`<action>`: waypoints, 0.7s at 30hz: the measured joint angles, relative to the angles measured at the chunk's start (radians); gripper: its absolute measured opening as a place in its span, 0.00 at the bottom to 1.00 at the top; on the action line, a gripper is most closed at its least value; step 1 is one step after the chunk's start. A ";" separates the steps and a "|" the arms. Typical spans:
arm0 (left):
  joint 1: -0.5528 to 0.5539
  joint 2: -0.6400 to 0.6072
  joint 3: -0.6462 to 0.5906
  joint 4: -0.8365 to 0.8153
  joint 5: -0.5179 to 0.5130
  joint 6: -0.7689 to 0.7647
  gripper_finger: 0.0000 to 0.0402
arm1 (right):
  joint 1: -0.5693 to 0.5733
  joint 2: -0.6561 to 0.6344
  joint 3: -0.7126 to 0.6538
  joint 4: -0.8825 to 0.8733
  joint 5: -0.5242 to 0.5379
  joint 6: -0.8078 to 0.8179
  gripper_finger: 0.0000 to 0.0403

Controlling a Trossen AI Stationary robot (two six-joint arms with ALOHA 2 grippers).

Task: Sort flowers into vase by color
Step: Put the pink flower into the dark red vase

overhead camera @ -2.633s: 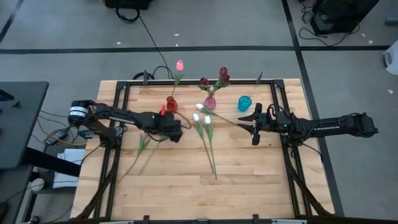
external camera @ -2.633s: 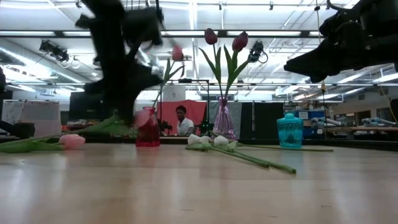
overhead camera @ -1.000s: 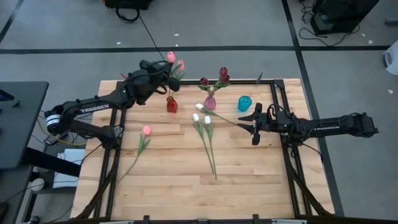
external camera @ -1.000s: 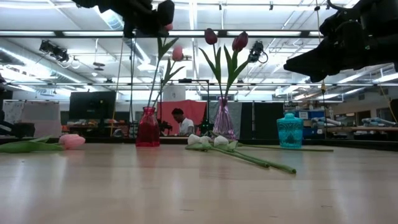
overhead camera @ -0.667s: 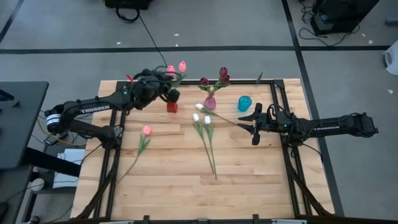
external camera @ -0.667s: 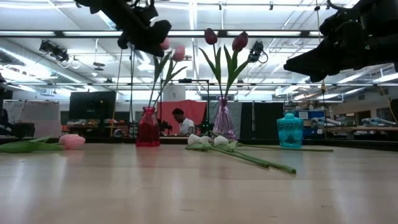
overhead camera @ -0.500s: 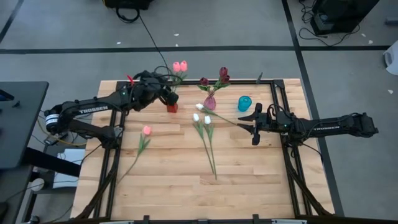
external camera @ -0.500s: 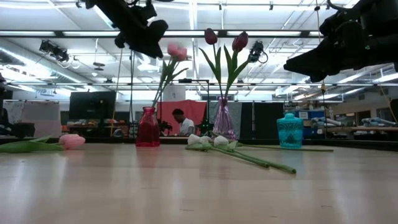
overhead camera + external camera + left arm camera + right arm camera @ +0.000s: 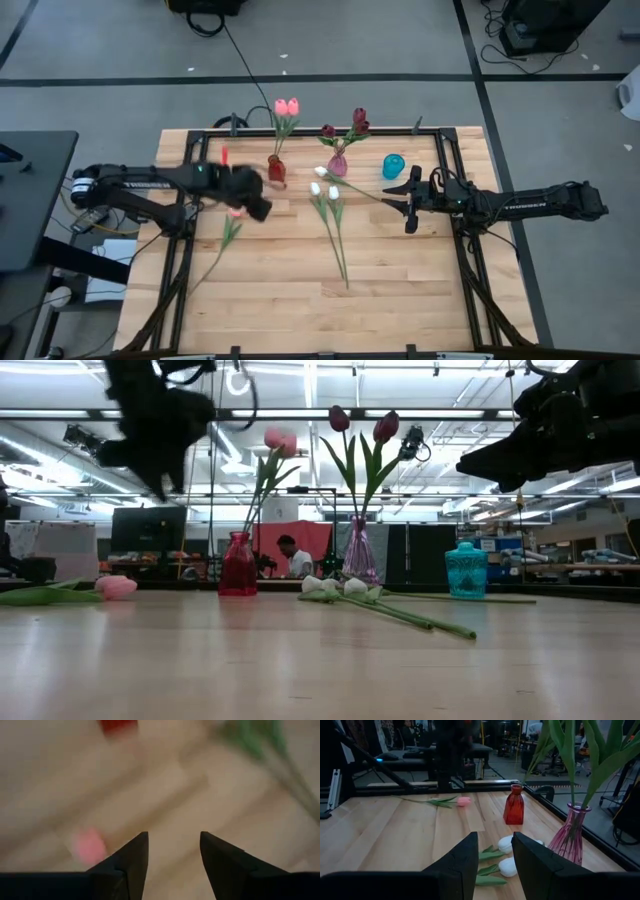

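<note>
On the wooden surface (image 9: 300,290) the left tool (image 9: 256,207) hangs above the left part, near the red vase (image 9: 276,167) and close to a pink flower (image 9: 234,212) that lies flat there. Its two fingers (image 9: 131,857) stand apart with nothing between them, so it is open and empty. In the left wrist view the pink head shows just beside them, but blurred.

Two pink flowers (image 9: 287,106) stand already in the red vase. Two or three dark red flowers (image 9: 357,120) stand in the pink vase (image 9: 338,164) next to it. The blue vase (image 9: 394,165) appears to hold nothing. Three white flowers (image 9: 322,186) lie on the surface in the middle, in front of the vases, two with their stems pointing toward the front edge and one with its stem pointing toward the right tool.

The right tool (image 9: 410,200) waits at the right side, near the blue vase; its fingers are apart and it carries nothing.

I judge that the step in hand is the picking of the last pink flower. The next move calls for the left tool to descend over the thin stem, close on it without crushing, and lift it upright to the narrow neck of the red vase, where two stems already take room. After this the white flowers remain, probably for the blue vase.
</note>
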 joint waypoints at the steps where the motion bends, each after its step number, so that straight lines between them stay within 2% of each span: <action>1: -0.024 0.000 -0.032 -0.002 0.028 -0.053 0.44 | 0.000 0.000 0.000 0.000 0.000 0.000 0.33; 6: -0.109 0.000 -0.174 -0.003 0.067 -0.277 0.41 | 0.000 0.000 0.000 0.001 0.000 0.000 0.33; 9: -0.132 0.000 -0.227 0.000 0.065 -0.348 0.38 | 0.000 0.000 0.000 0.002 0.000 0.001 0.33; 21: -0.138 0.034 -0.312 0.064 -0.015 -0.382 0.34 | 0.000 0.000 0.000 0.008 0.000 0.011 0.33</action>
